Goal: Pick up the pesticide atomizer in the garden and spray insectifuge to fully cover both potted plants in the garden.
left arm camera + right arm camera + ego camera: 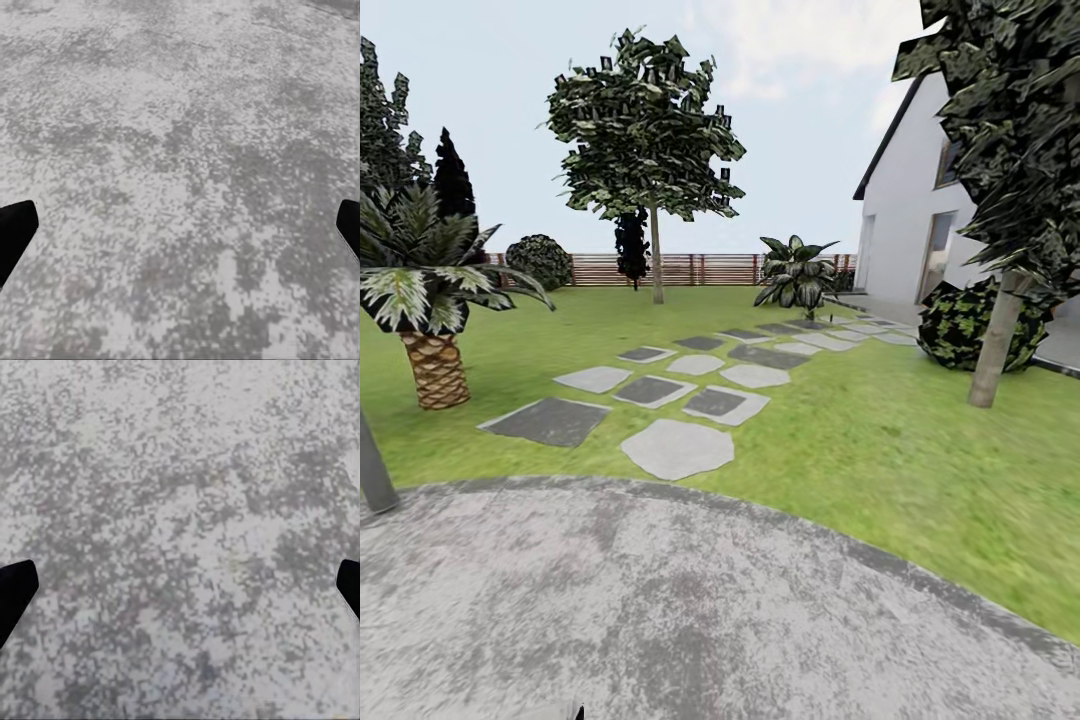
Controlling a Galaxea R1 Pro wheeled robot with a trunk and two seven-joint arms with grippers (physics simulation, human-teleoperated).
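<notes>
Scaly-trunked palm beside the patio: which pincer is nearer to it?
Left, probably: the palm stands on the robot's left side. Both the left pincer and the right pincer hang open over the patio paving.

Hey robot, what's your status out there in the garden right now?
Both grippers open, empty, over the grey patio. Left gripper, right gripper. Atomizer not spotted. Stone slabs and lawn ahead, palm left.

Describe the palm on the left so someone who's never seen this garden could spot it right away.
Start at the round grey patio in the foreground and look across the lawn to the far left edge. There stands the palm, left of the stone slabs. Unlike the slim-trunked trees, it is short, with a fat, scaly brown trunk and drooping fronds.
</notes>
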